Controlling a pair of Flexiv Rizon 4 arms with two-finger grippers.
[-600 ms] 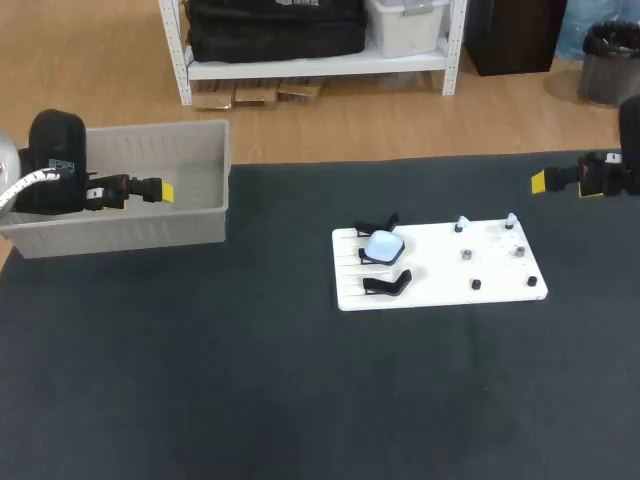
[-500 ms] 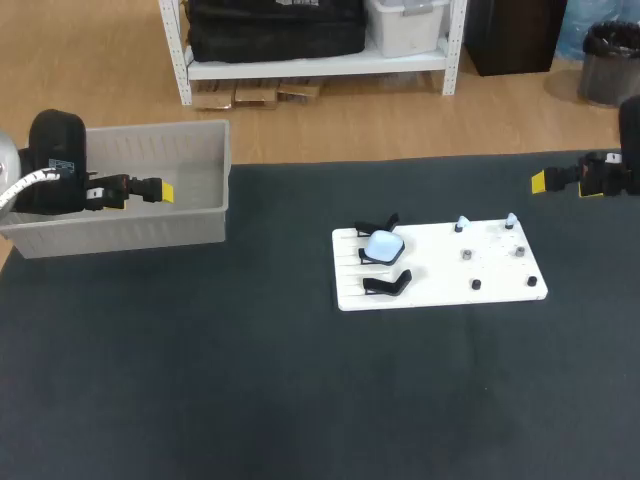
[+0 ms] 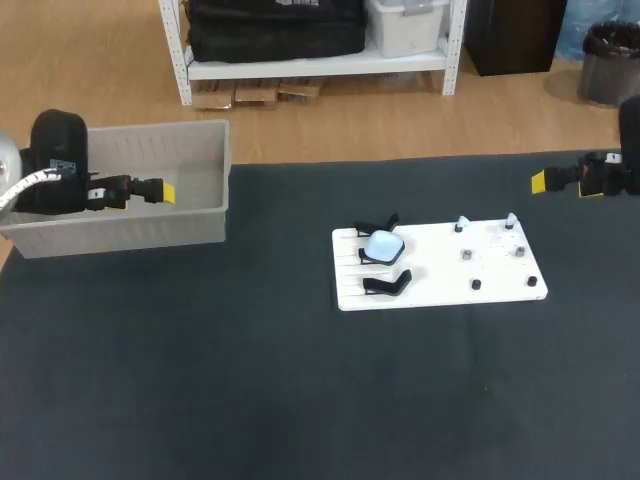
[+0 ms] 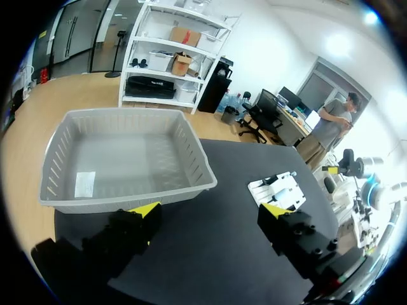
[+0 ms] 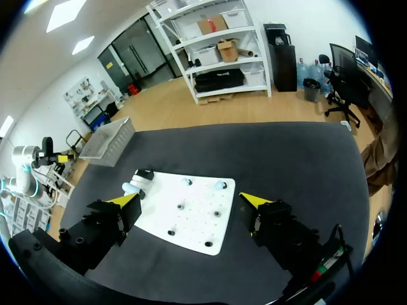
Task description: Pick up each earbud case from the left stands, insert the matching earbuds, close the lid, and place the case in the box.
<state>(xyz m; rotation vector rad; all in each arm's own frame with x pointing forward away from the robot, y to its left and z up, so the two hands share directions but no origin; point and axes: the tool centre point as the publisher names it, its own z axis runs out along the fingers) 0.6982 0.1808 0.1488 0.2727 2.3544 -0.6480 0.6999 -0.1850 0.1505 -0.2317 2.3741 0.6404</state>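
Print on the white label [image 4: 84, 184] lying on the floor of the slatted grey plastic box [image 4: 194, 159] is too small to read. Rounded, glossy pale-blue earbud case [image 3: 383, 245] sits on a black stand [image 3: 366, 259] on the flat white board [image 3: 440, 275], mid matte dark tabletop [image 3: 250, 400]. Left pincer [image 4: 209, 209] and right pincer [image 5: 189, 199] both gape wide, holding nothing.

We see a dark grey, cloth-covered table [image 3: 250, 380]. Lying flat on it, right of the middle, is a white rectangular plastic board [image 3: 440, 270] with six small dark round pegs [image 3: 476, 284] standing on its right half.
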